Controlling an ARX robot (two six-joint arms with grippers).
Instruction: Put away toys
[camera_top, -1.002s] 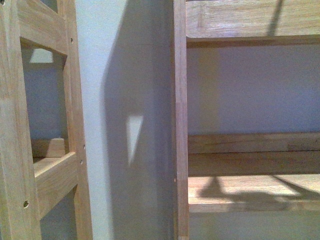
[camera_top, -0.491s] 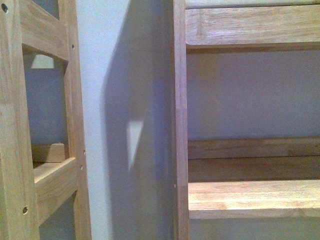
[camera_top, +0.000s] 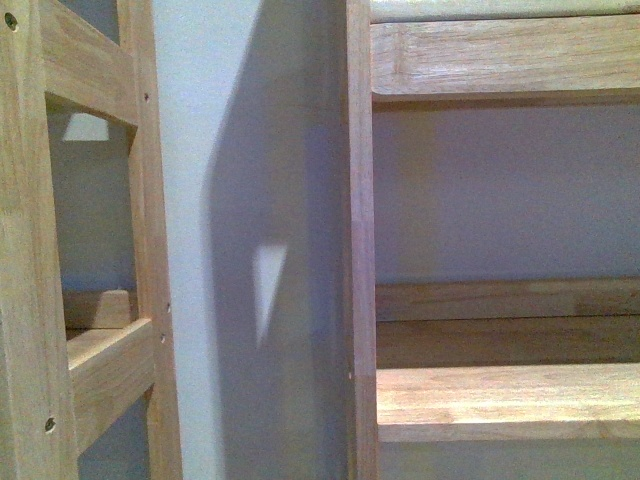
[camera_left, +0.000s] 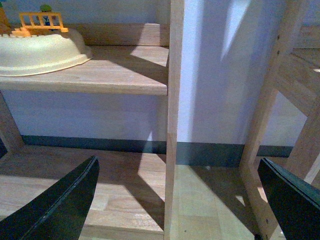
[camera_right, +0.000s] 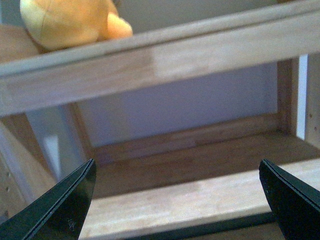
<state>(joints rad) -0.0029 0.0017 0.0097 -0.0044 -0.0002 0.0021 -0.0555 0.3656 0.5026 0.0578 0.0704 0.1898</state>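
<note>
Plush toy (camera_right: 67, 22) sits on upper shelf (camera_right: 165, 57) of wooden rack, seen only in right wrist view, partly cropped. Likely light, soft, squashy, not fragile; best pinched across rounded body. Orientation and long axis unclear; one tuft juts sideways. Right gripper (camera_right: 177, 200) spread wide, empty; left gripper (camera_left: 180, 200) likewise.

The shelves (camera_top: 500, 400) are pale oak-coloured wood with a plain grain, set against a flat bluish-white wall (camera_top: 230, 150) with a dark grey skirting (camera_left: 210, 152). The plush (camera_right: 70, 22) is orange-yellow. The bowl (camera_left: 40, 50) is cream, the toy fence (camera_left: 40, 21) orange. Both grippers' fingers (camera_right: 60, 210) are black.
</note>
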